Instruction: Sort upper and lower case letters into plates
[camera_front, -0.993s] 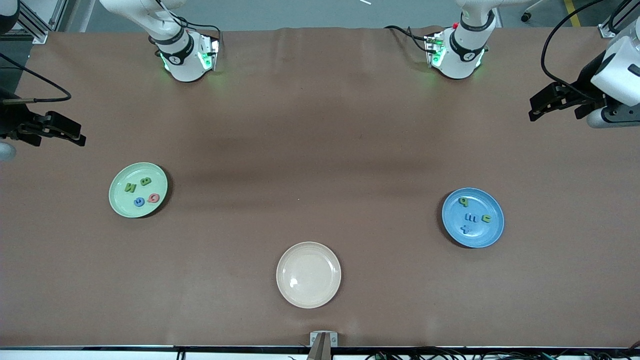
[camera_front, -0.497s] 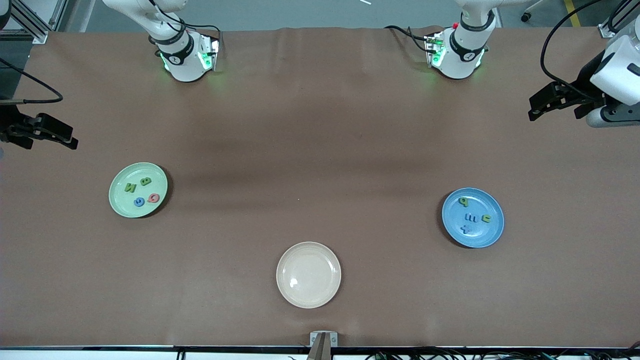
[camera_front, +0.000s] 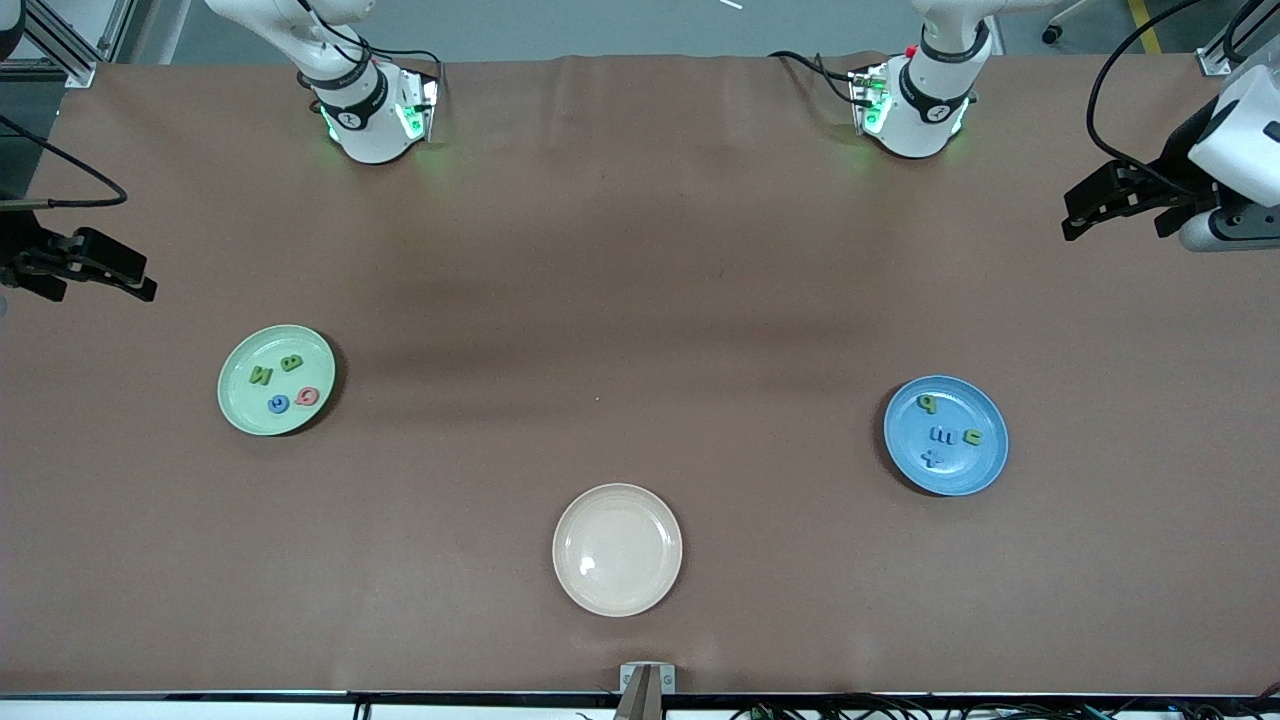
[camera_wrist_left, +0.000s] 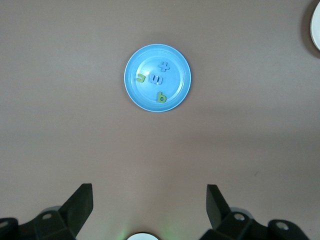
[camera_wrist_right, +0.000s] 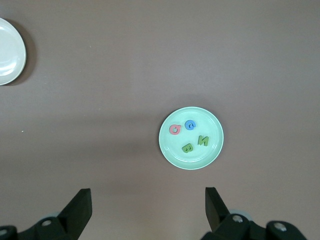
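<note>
The mint green plate (camera_front: 240, 400) toward the right arm's end holds a green B (camera_front: 291, 363), green M (camera_front: 261, 376), red Q (camera_front: 308, 396) and blue G (camera_front: 279, 403). The blue plate (camera_front: 978, 465) toward the left arm's end holds a green b (camera_front: 928, 403), blue m (camera_front: 942, 435), green n (camera_front: 971, 436) and blue x (camera_front: 932, 459). My right gripper (camera_front: 138, 280) is open and empty, high over its table end; the mint plate (camera_wrist_right: 200, 161) shows below it. My left gripper (camera_front: 1085, 212) is open and empty, high over the blue plate's (camera_wrist_left: 178, 86) end.
A cream-beige plate (camera_front: 617, 590) with nothing in it sits nearest the front camera at mid-table. Both arm bases (camera_front: 370, 120) (camera_front: 915, 110) stand along the edge farthest from that camera. A brown cloth covers the table.
My right gripper has drawn a little farther out toward its table end. My left gripper has stayed in place. The letters and plates have not moved.
</note>
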